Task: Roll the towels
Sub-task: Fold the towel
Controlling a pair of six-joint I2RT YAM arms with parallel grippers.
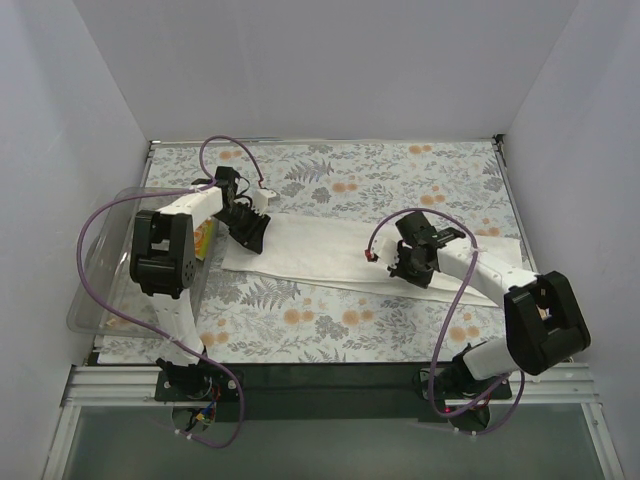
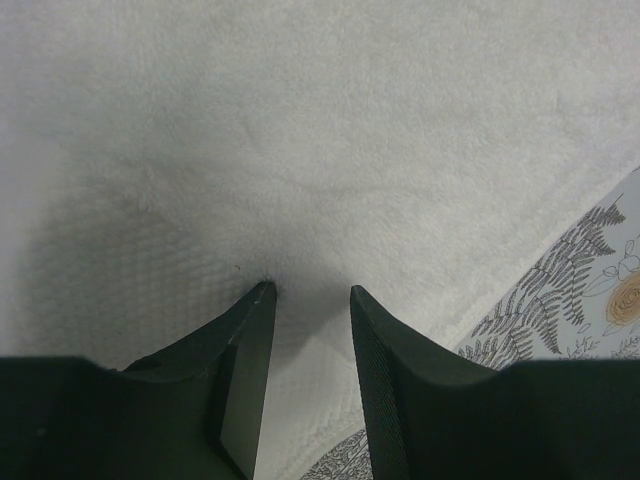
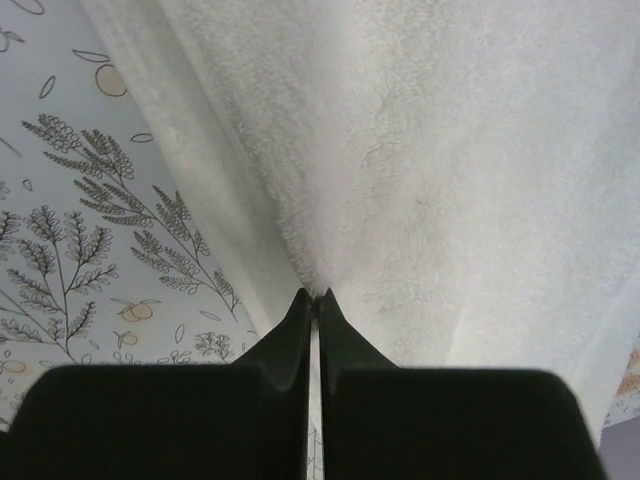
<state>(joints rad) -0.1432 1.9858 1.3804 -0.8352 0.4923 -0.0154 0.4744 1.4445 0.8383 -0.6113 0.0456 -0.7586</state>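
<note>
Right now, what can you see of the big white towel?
The white towel looks like soft terry, folded into a long band lying flat across the fern-patterned table covering. The right hand is shut, pinching a ridge of its pile. The left hand presses its tips into the other end, jaws apart. No tag shows.

This is a lab test cell, not a home. Plain white walls (image 1: 330, 60) box in a desk (image 1: 400, 165) under a fern-print cover, and two arms (image 1: 175, 250) with loose purple cables (image 1: 100, 215) are bolted to a metal rail (image 1: 330, 385) at its near edge. A clear plastic bin (image 1: 95, 300) sits at the left.
</note>
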